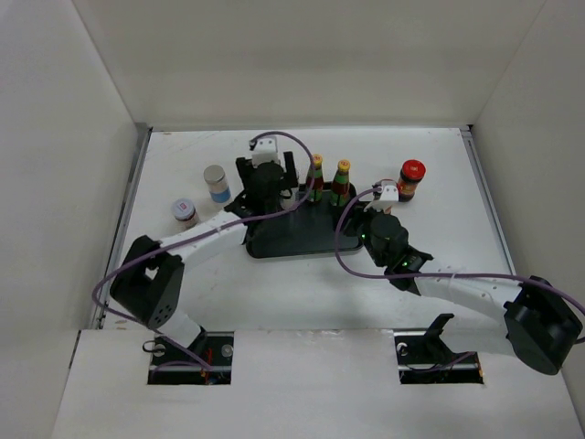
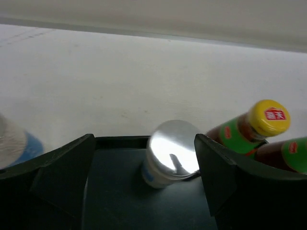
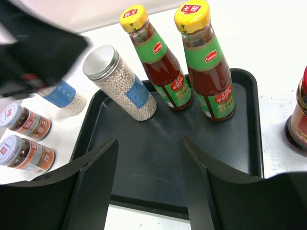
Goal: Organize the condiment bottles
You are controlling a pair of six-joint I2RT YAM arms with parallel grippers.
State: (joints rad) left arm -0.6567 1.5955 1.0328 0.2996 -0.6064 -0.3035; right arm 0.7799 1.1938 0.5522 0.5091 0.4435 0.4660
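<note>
Left gripper: jaws spread wide, gripping nothing. One silver-lidded shaker stands upright between its fingers on the black tray. Its lid overlaps the right finger in frame; can't tell if they touch. The top external view shows only part of this shaker, just right of the left gripper.

Right gripper: also released, jaws apart, nothing between them, over the tray's near part.

Both yellow-capped bottles stand upright in the tray's far right part, side by side.

Off the tray:
- second shaker on the table, left of the tray
- two white-lidded jars on the table near that shaker; the top view shows only one
- two red-lidded jars on the table, right of the tray; the right wrist cam clips one at the frame edge

Arms, from the top view:
- left arm runs from its base forward and right, wrist over the tray's far left corner
- right arm reaches left from its base, wrist at the tray's right edge
</note>
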